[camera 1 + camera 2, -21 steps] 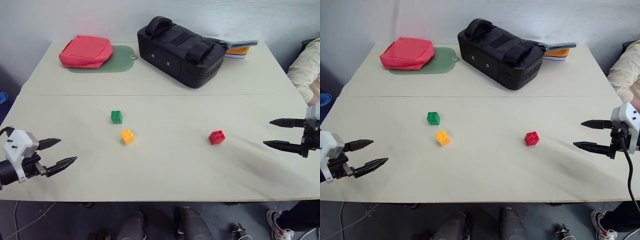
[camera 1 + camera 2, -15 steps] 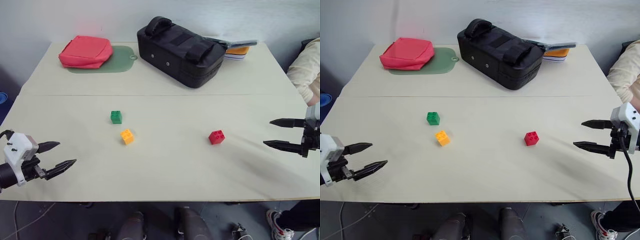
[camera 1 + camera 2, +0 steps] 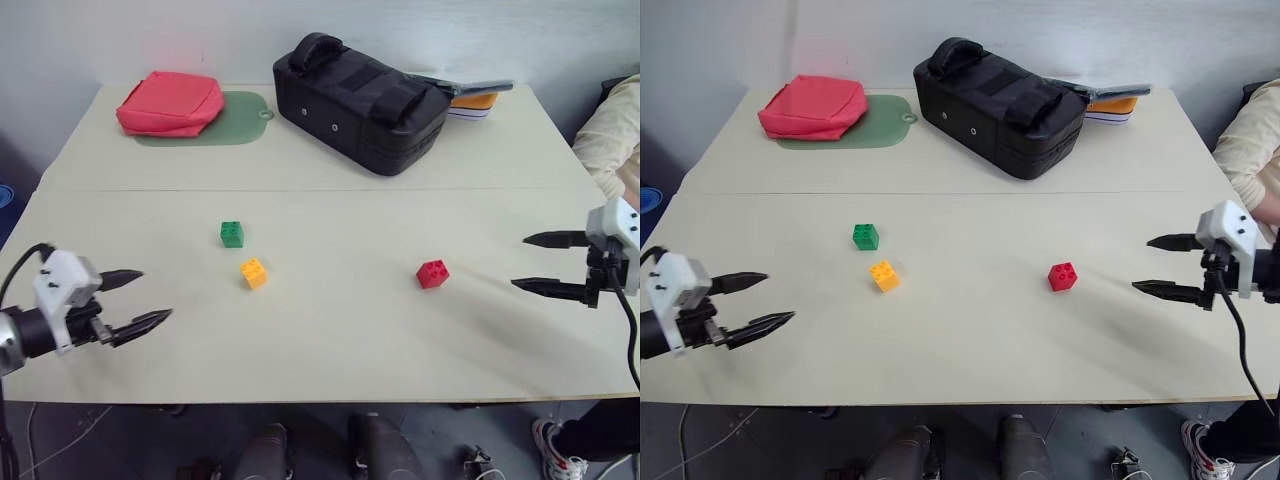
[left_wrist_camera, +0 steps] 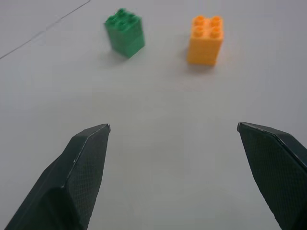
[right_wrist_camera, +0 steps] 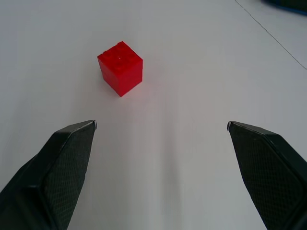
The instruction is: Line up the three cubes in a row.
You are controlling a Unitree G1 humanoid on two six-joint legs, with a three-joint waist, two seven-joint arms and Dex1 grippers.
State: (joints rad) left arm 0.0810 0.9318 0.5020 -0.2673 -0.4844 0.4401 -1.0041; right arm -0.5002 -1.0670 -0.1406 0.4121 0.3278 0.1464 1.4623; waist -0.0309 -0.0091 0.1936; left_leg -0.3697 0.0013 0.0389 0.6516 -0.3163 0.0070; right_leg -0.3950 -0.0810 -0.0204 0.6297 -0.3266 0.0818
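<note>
Both tools stand wide and hold nothing. The left tool (image 3: 138,299) hangs over the near left of the desk (image 3: 330,350); ahead of it and toward the middle sit the green cube (image 3: 232,234) and the orange cube (image 3: 254,272), close together but not touching, the green one farther off. The right tool (image 3: 1160,266) hangs over the right edge, and the red cube (image 3: 1063,276) lies ahead of its fingers, well apart from the other two.

The cubes look like hard, hollow plastic bricks: light, stiff, not fragile, with smooth, slightly slippery side walls and studs on top. A light one probably skids if a finger nudges it before the jaws close, so each wants a square pinch on two opposite flat walls, low on the body, with the studs left free. The red cube sits turned corner-on to the right tool, so the wrist likely needs a twist to meet its faces flat. The green and orange cubes stand near enough that a finger going between them may knock the neighbour.
</note>
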